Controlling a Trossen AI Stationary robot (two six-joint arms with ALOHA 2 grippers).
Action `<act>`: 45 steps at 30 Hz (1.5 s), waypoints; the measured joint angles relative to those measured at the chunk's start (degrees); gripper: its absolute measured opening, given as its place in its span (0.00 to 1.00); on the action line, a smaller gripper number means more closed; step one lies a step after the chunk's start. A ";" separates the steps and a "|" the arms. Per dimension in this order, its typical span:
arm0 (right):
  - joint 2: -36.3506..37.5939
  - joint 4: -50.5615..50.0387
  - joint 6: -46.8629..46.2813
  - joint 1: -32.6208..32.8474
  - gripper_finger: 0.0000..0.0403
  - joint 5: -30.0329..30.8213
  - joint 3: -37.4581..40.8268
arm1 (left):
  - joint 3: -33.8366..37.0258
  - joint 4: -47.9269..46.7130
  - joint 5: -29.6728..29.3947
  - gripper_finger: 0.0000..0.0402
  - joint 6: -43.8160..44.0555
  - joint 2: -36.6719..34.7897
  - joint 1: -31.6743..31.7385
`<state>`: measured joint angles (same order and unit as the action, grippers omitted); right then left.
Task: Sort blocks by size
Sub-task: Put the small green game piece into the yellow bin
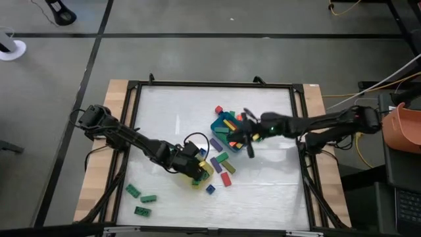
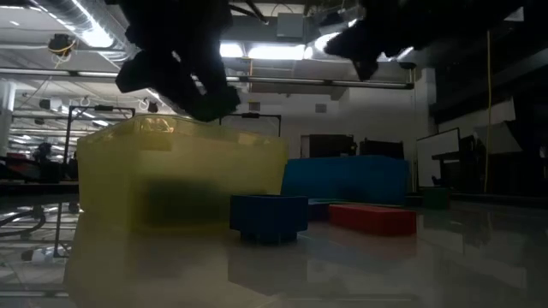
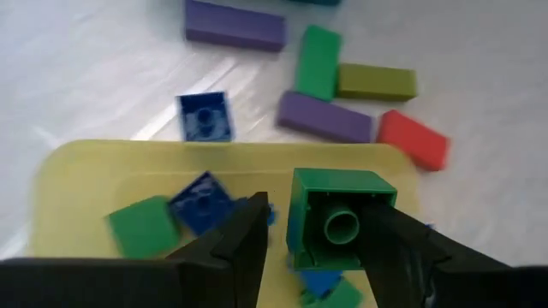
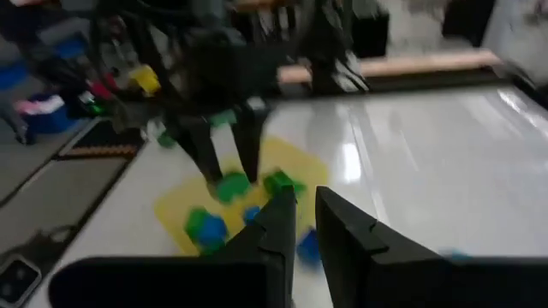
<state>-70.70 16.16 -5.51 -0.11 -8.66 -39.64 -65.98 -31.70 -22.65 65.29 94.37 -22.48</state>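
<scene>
While the left gripper [image 3: 312, 244] hangs directly over the yellow tray [image 3: 77, 184], a short green block [image 3: 338, 218] sits between its two fingers, stud hole facing the wrist camera. The fingers stand apart, roughly at the block's width; I cannot tell whether they are pinching it or have just let go. Judgement: this is the drop step, a cube-sized piece being delivered to the tray that collects short pieces. Inside the tray lie a blue cube [image 3: 201, 201] and a flat green cube [image 3: 141, 224], which fits that reading.

Just outside the tray rim, on the white table [image 1: 171, 118], rests another small blue cube [image 3: 204, 115], probably next for the same bin. Farther out lie the longer bars: two purple bars [image 3: 324, 117], a green bar [image 3: 317, 60], an olive bar [image 3: 377, 82] and a red bar [image 3: 413, 139], presumably bound for the other container.

The right gripper [image 1: 248, 139] sits over the teal-blue tray [image 1: 223, 124], fingers nearly together and holding nothing visible. Three green blocks [image 1: 139, 197] lie well apart near the table's front left corner, unsorted.
</scene>
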 joint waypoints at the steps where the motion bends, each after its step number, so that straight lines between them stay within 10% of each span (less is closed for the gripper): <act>1: -1.69 3.17 0.01 1.38 0.13 0.82 0.00 | 0.00 0.75 0.00 0.39 0.00 0.00 -0.15; 14: -24.74 37.59 -0.51 10.81 0.13 1.61 -1.27 | 0.00 2.45 -0.01 0.39 0.73 0.00 -0.83; 27: -37.41 30.07 -0.23 11.75 0.13 1.30 -13.17 | 0.13 3.65 0.66 0.39 0.49 0.00 -0.94; 45: -37.29 17.49 0.98 11.73 0.13 3.10 -13.22 | -0.02 3.58 -0.32 0.39 -1.02 -2.36 -2.49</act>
<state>-107.99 33.65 -4.52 11.62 -5.56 -52.86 -66.00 -28.13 -22.97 64.27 92.01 -24.96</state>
